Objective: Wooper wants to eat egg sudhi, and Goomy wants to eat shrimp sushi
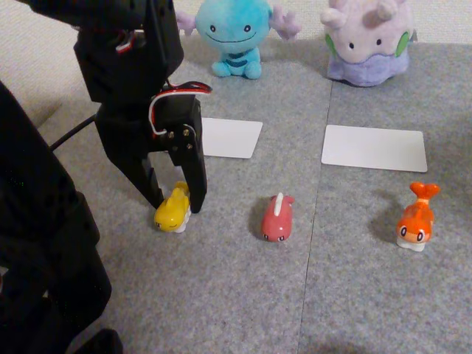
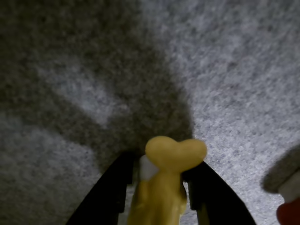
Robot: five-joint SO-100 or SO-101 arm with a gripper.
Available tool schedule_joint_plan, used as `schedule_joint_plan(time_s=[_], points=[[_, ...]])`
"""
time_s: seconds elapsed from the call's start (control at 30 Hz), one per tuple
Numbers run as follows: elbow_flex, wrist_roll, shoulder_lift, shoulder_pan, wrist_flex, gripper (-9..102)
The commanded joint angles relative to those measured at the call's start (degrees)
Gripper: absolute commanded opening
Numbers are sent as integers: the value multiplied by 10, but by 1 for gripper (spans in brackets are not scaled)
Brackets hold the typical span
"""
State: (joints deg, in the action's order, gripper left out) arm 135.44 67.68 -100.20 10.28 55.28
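The egg sudhi, a small yellow fish figure, rests on the grey carpet at the left in the other view. My black gripper stands over it with one finger on each side, pressed against its flanks. In the wrist view the yellow forked tail of the egg sudhi rises between the two dark fingers of the gripper. Wooper sits at the back centre-left and Goomy at the back right. The orange shrimp sushi lies far right.
A pink-red fish figure lies between the two sushi; its edge shows in the wrist view's corner. White cards lie before Wooper and Goomy. The arm's black base fills the left.
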Motion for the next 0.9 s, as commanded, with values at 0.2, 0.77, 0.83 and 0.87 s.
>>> schedule_joint_plan(time_s=[0.2,0.77,0.83,0.87], points=[[22,-46,11,1,34,5],[-43,-19,13,55,35,3],[-84,-15,20,56,58,3],[-105,-15,21,55,75,3]])
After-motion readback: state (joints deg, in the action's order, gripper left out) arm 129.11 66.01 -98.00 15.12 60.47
